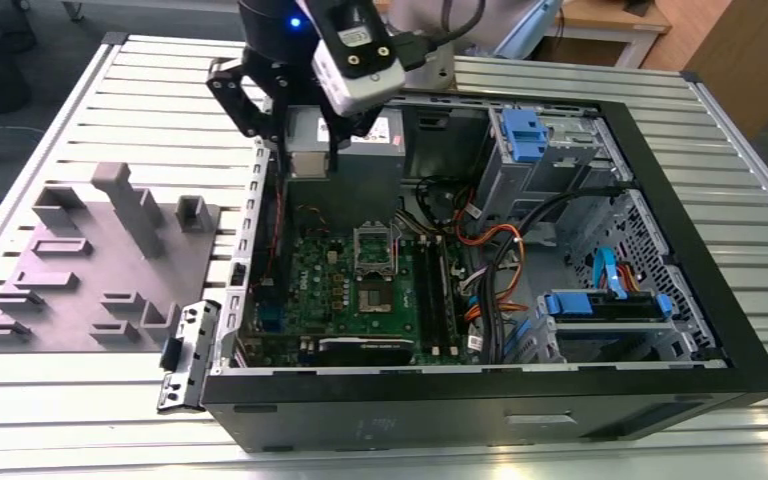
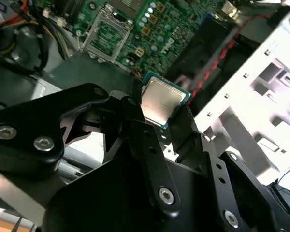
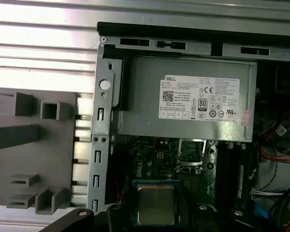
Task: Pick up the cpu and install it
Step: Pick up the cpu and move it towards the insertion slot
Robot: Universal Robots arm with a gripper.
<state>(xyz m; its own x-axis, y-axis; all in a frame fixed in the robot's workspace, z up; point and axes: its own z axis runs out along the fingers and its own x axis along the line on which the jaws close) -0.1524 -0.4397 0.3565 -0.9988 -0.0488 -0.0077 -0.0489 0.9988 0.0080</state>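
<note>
End effector [image 2: 159,117] clamped on cpu [image 2: 162,100], fingers on opp. edges, metal top showing. Chip is held in the air inside the open pc case [image 1: 678,230], over the green board [image 3: 152,159], near the grey psu box [image 3: 135,106]. Socket frame [image 3: 195,153] is further along the board, apart from the chip. Case sits on bench [image 1: 91,420].

You have one open computer case [image 1: 704,300] on one slatted metal table [image 1: 77,420]. One grey fixture plate [image 1: 77,290] with several raised blocks lies beside it, toward the table's edge on the exterior view's left. Inside the case you count one green motherboard [image 1: 317,290], one socket frame [image 2: 106,36], one power supply [image 3: 188,99] and two blue drive latches [image 1: 523,135]. One gripper [image 2: 160,116], with two black fingers [image 2: 128,108], holds one cpu [image 2: 160,99].
</note>
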